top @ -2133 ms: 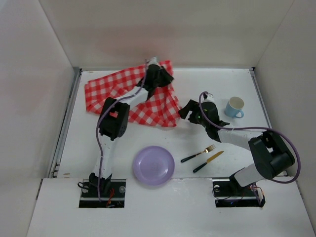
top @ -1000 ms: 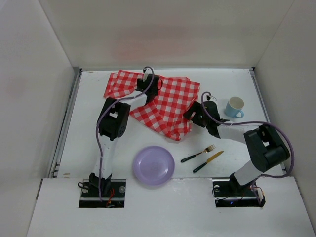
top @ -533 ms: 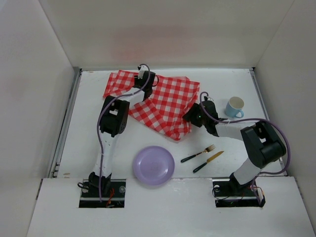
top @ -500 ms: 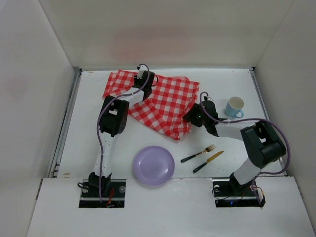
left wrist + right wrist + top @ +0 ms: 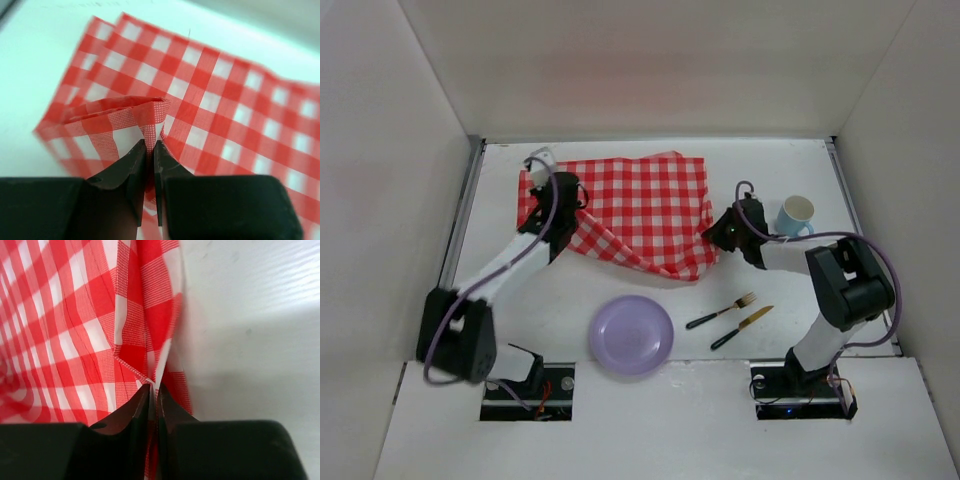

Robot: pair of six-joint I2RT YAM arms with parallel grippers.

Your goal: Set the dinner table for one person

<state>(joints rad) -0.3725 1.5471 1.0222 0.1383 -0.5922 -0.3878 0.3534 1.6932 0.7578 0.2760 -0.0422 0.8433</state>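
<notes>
The red-and-white checked cloth lies partly spread at the back of the white dinner table. My left gripper sits at the cloth's left side, shut on a raised fold of it; in the left wrist view the left gripper has the cloth pinched between its jaws. My right gripper is at the cloth's right edge. In the right wrist view the right gripper is shut on the hem of the cloth.
A lilac plate lies at the near centre. To its right are a fork and a knife with dark handles. A light blue mug stands just right of my right gripper. White walls enclose the table.
Both grippers have shut on the cloth. The left arm has swung out to the left, drawing the cloth's left side with it, so the cloth lies wider and flatter.
</notes>
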